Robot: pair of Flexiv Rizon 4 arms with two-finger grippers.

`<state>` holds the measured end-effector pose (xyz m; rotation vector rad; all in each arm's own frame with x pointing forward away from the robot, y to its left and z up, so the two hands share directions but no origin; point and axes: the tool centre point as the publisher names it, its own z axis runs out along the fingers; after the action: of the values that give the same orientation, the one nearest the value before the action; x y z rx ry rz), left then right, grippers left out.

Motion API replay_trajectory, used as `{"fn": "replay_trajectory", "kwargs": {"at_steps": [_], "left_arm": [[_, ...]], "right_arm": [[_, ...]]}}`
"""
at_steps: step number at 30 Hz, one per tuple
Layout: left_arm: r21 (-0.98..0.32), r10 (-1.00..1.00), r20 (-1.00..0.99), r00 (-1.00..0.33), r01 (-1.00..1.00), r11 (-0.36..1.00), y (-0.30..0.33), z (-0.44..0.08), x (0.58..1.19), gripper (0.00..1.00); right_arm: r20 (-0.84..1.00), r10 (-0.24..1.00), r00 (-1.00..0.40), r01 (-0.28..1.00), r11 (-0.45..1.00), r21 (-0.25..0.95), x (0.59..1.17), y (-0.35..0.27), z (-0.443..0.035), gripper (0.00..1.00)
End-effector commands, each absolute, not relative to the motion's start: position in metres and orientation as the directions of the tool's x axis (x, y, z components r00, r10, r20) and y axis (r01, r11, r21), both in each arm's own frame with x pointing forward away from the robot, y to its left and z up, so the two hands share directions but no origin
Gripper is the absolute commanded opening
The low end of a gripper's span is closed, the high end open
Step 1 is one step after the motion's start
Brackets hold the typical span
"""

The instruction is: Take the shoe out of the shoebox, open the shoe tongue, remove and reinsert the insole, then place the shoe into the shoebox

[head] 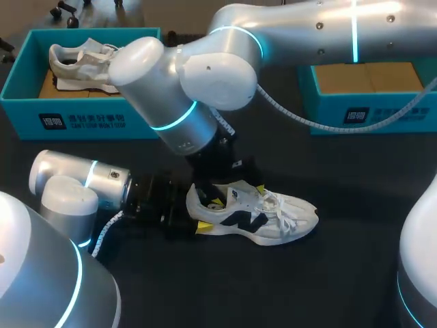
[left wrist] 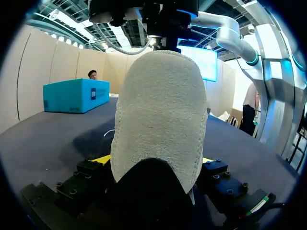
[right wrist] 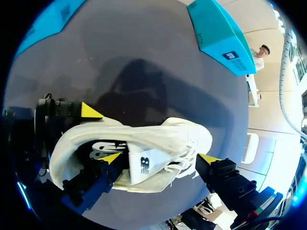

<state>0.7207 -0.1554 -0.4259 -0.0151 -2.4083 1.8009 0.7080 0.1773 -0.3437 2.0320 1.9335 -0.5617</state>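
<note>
Nearest, left gripper point(left wrist: 154, 162) clamps the heel of the white shoe point(head: 273, 219); right gripper point(right wrist: 160, 158), spread wide, straddles the tongue point(right wrist: 142, 165), gripping nothing.

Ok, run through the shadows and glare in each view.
Head view: white glare streaks the right arm, while the shoe throws hardly any shadow on the dark table. Left wrist view: the shoe's heel is evenly lit, with a soft shadow on the table beside it. Right wrist view: a broad dark shadow lies on the table beyond the shoe.
</note>
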Motion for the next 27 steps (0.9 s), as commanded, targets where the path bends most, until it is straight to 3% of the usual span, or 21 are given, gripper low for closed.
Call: {"fn": "replay_trajectory", "kwargs": {"at_steps": [1,27], "left_arm": [[-0.955,0.09,0.102,-0.991,-0.073,0.288,-0.152,-0.431,0.725,0.0],[-0.955,0.09,0.102,-0.991,-0.073,0.288,-0.152,-0.431,0.725,0.0]], "right_arm": [[-0.442,0.896,0.031,0.996,-0.067,-0.066,0.71,0.166,-0.344,1.0],[-0.28,0.955,0.103,0.987,-0.132,-0.088,0.696,0.127,-0.31,1.0]]}}
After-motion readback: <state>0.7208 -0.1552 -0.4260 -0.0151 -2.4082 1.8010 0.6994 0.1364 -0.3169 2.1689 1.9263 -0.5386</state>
